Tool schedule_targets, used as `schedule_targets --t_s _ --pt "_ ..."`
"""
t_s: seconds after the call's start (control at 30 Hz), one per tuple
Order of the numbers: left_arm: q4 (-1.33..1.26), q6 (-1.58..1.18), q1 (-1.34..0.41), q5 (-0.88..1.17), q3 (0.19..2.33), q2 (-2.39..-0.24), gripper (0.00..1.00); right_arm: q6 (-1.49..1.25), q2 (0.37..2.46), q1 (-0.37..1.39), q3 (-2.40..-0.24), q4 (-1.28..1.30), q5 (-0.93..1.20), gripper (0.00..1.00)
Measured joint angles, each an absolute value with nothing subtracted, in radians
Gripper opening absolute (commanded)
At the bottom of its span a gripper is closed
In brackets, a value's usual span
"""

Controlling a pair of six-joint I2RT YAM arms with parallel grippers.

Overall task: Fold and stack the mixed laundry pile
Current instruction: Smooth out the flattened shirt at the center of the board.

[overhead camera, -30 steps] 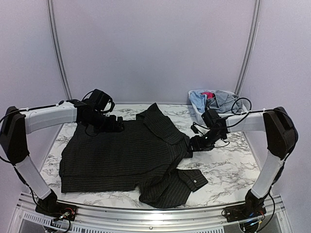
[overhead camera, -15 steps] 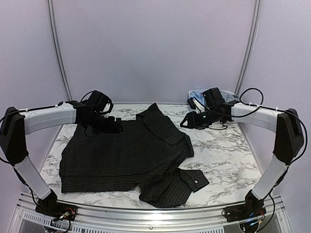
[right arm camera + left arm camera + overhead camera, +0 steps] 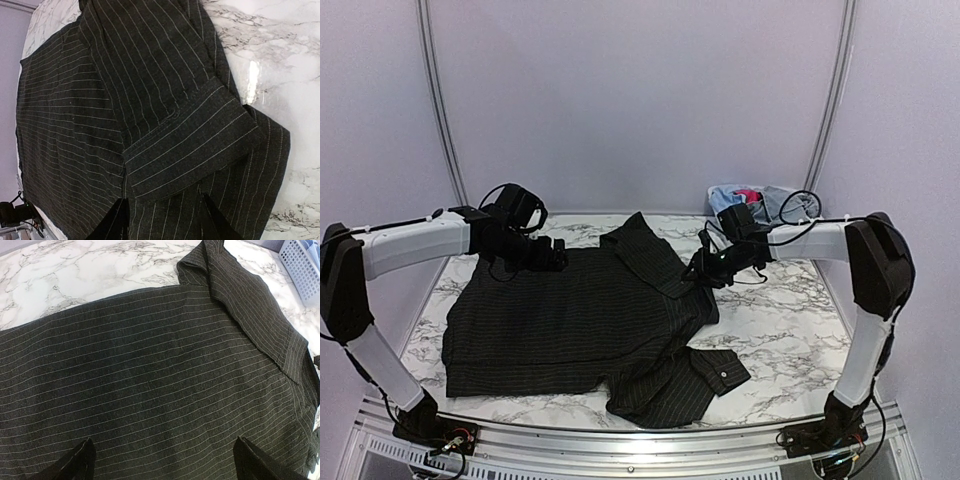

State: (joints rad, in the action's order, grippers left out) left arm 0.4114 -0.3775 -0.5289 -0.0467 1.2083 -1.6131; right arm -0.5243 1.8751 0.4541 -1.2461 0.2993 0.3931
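The black pinstriped shirt (image 3: 580, 320) lies spread flat and mostly smooth, thin pale stripes running across its dark cloth. Its broad body stretches out beneath and ahead of the left claw (image 3: 555, 260), which is over the shirt's far edge. A folded-over flap (image 3: 645, 250) of it lies between the two claws. Right under the right claw (image 3: 705, 272) a sleeve is doubled back, its cuff (image 3: 195, 145) lying across the body. A second cuff (image 3: 720, 370) with a pale button pokes out on the near side of the right claw. A light blue piece (image 3: 725, 205), a grey-blue piece (image 3: 780, 205) and a pink-red piece (image 3: 748, 194) sit bunched in a heap just beyond the right claw
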Motion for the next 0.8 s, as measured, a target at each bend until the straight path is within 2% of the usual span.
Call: schedule_targets --t_s 0.63,0.8 --pt "0.412 -0.352 -0.485 -0.037 1.206 -1.613 0.99 -0.680 1.996 0.456 -1.246 0.223 0.365 0.42" --pt "0.411 -0.351 -0.469 -0.027 1.207 -1.617 0.99 -0.749 2.003 0.456 -1.243 0.164 0.384 0.34"
